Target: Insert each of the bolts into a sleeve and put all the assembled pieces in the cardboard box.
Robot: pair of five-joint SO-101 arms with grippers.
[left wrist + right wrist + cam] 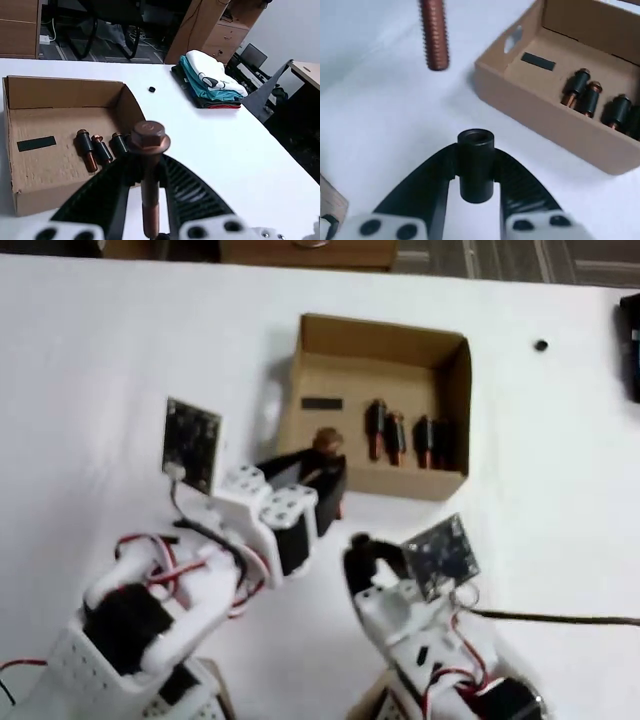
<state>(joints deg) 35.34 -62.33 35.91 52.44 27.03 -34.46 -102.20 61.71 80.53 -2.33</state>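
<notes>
Bolt (149,141) of copper, head up, sits clamped between the left gripper's (149,167) fingers at the cardboard box's (380,485) near wall. The right gripper (475,152) pinches a black sleeve (475,175) upright, toward the table's (90,360) near edge. Assembled pieces (405,438) lie by the box's right wall.

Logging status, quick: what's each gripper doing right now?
Left gripper: shut on the bolt.
Right gripper: shut on the sleeve.
</notes>
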